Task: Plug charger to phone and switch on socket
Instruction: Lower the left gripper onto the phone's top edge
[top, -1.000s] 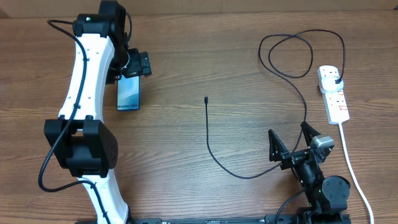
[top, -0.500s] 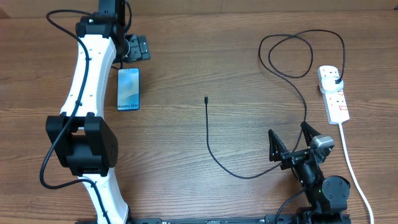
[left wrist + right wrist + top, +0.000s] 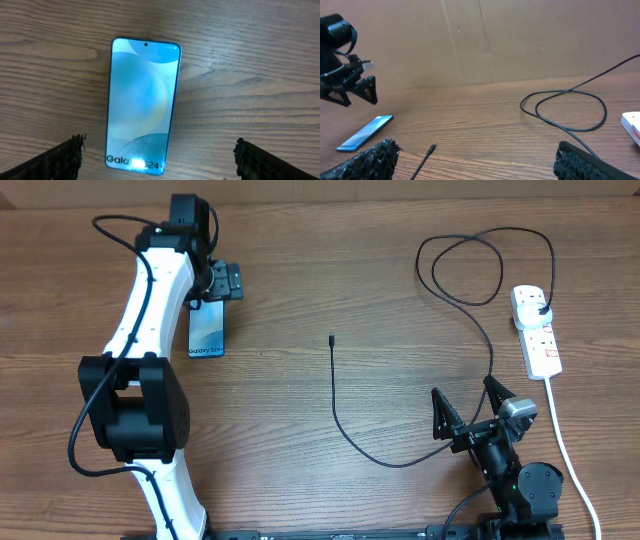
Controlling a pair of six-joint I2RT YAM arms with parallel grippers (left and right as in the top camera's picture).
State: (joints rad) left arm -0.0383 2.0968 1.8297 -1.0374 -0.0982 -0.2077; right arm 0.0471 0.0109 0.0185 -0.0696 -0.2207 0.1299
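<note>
From the overhead view I see the small rectangular smartphone with the pale blue lit screen [image 3: 207, 332] lying flat on the brown wooden table [image 3: 300, 270], left of centre, its black "Galaxy" lettering on the short end nearest the robot; the left gripper [image 3: 223, 283] hangs over the phone's far short end; the right wrist camera shows it raised clear of the phone; its jaws are spread wide, holding nothing, and in the left wrist view the phone [image 3: 142, 105] lies between the two dark fingertips [image 3: 65, 157].

The long thin black charger cable [image 3: 345, 435] lies loose near the middle of the table; its small connector tip [image 3: 331, 339] is well apart from the phone; the cable curves right, loops at the back, and its black plug [image 3: 540, 308] sits in the white oblong power strip with red markings [image 3: 537, 332] at the far right; a thick white cord [image 3: 565, 440] runs from the strip toward the near edge.

The right gripper [image 3: 468, 408] rests near the front, jaws splayed apart and empty, beside the cable.
</note>
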